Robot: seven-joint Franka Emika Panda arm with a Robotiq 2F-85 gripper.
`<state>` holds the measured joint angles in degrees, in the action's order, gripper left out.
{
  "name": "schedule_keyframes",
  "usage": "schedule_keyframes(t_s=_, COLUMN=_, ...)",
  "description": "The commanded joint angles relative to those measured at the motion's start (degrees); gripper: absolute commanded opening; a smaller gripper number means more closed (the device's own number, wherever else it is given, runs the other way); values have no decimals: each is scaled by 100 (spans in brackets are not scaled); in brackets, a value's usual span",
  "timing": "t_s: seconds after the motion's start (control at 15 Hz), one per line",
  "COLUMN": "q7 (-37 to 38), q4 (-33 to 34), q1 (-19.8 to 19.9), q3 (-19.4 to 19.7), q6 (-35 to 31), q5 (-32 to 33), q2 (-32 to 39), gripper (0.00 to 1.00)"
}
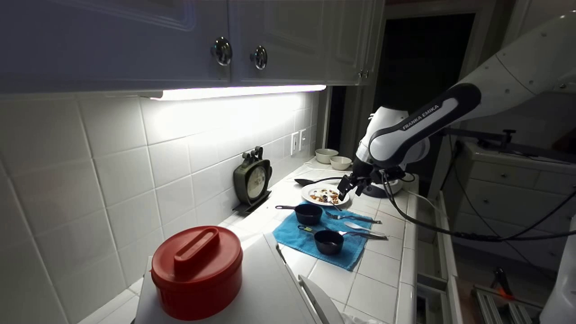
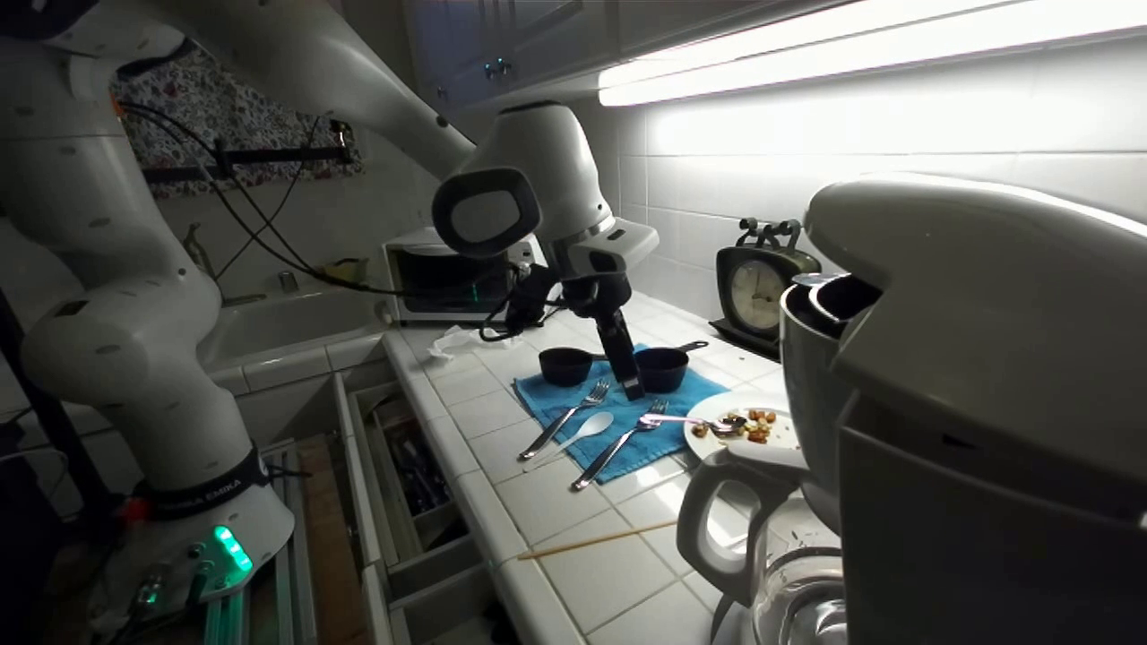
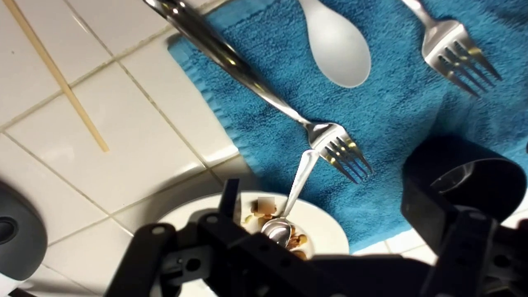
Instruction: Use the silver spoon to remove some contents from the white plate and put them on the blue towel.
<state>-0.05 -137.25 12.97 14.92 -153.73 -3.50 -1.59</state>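
The gripper hangs over the white plate and the edge of the blue towel, its fingers spread wide apart; in an exterior view they line up as a single dark bar. The silver spoon lies with its bowl among the contents — brown and dark bits on the plate — and its handle crosses the rim toward a fork. Whether the handle's end touches that fork or sits just over it, I cannot tell. Much of the plate is behind the gripper in the wrist view, where some of the bits are blurred out; in an exterior view the mixer covers another part of it. On the towel, a white spoon and a second fork have their handles cut off by the top edge of the wrist view. One finger overlaps a black cup — dark on dark, their border is hard to make out. The wooden stick is cropped near the corner.
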Motion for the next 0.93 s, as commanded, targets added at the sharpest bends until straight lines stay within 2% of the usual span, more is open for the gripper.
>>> schedule_keyframes(t_s=0.0, q7=-568, q4=265, q1=-24, q3=-68, q6=-284, q5=-585, q2=462, gripper=100)
schedule_keyframes(t_s=0.2, q7=-904, q4=505, q1=45, q3=-140, q6=-395, q5=-806, q2=787, gripper=100)
schedule_keyframes(t_s=0.87, q7=-416, q4=1043, q1=226, q3=-240, q6=-424, q5=-876, q2=1493, gripper=100)
